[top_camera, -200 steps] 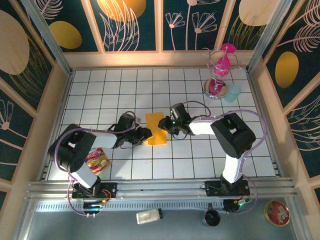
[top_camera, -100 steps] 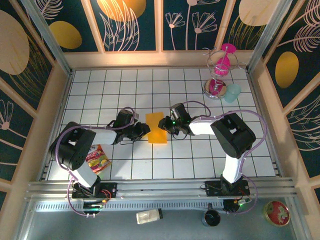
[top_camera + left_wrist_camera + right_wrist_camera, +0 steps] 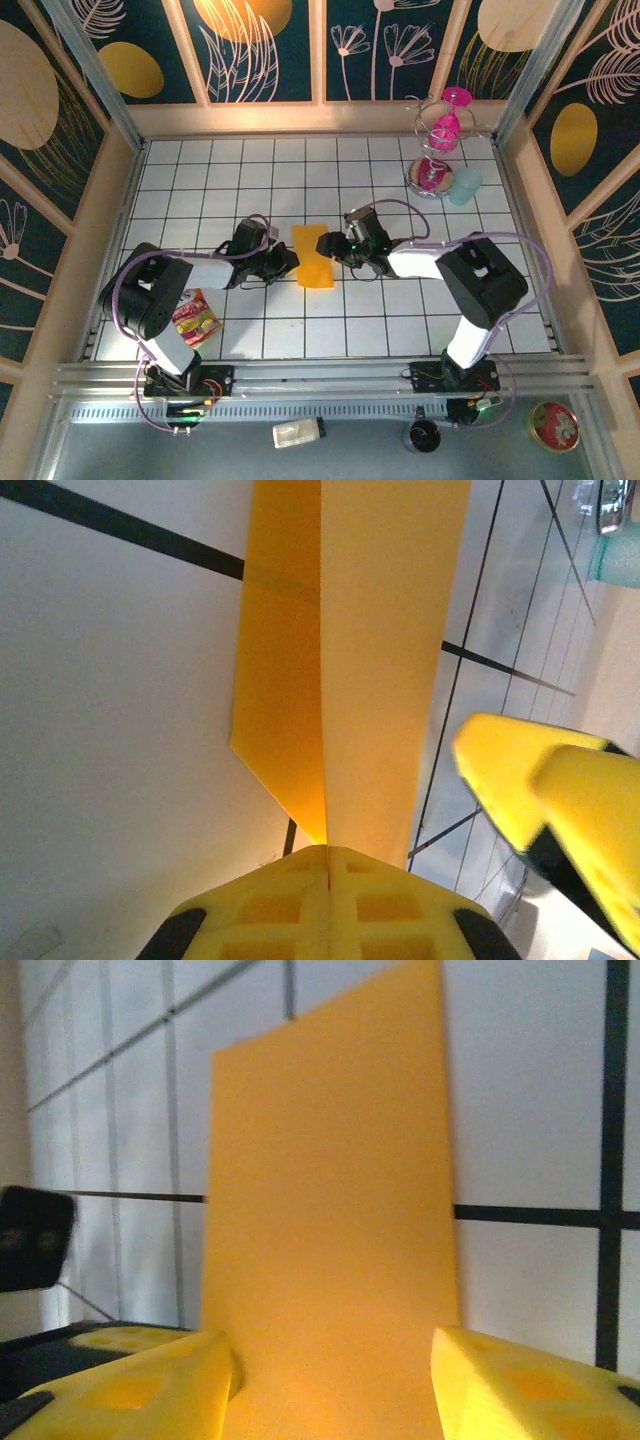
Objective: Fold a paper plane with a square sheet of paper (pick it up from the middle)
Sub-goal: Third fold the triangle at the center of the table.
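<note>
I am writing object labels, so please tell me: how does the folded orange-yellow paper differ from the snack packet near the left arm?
The folded paper is plain orange-yellow; the snack packet is printed red and yellow. The folded paper is smooth with straight edges; the snack packet is crinkled. The folded paper lies mid-table; the snack packet lies near the front left corner. Both are thin and sit on the white tiled table.

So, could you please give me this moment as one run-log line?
sheet: folded, on table | left gripper: shut on its edge | right gripper: open, lifted just clear of sheet
</note>
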